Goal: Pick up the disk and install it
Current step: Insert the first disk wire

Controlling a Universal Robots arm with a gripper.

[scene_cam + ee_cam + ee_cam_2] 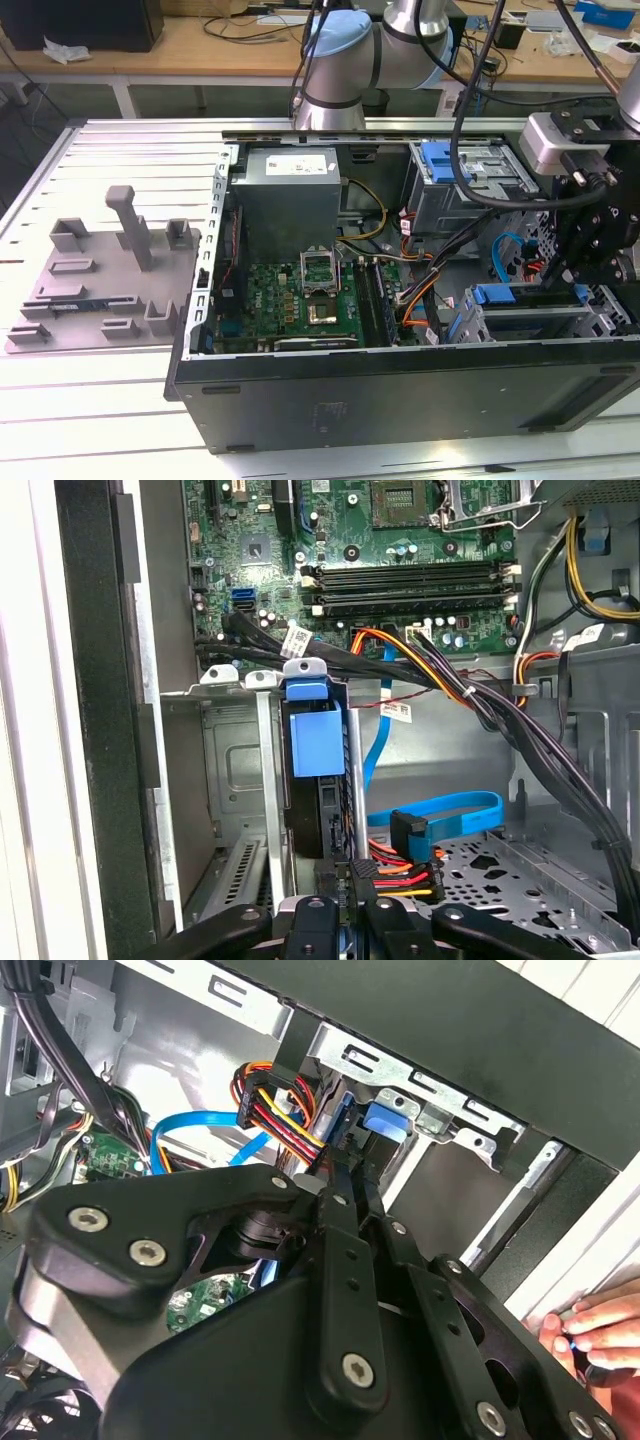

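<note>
The disk [314,780] stands on edge in the drive cage [240,780] at the front corner of the open computer case [400,390]. Its blue rail [316,738] and dark body show between the cage's metal walls. In the second wrist view the same blue rail [385,1125] sits just past my fingertips. My gripper [350,905] reaches down into the case at the exterior view's right [588,262]. Its black fingers [340,1250] are drawn close together on the disk's near end, beside a plug with red, yellow and black wires [400,880].
A grey fixture tray [100,290] with upright posts lies outside the case at the exterior view's left. Cable bundles [520,720] and a blue ribbon cable [450,808] cross the case beside the cage. A person's hand [595,1335] rests at the case's outer edge.
</note>
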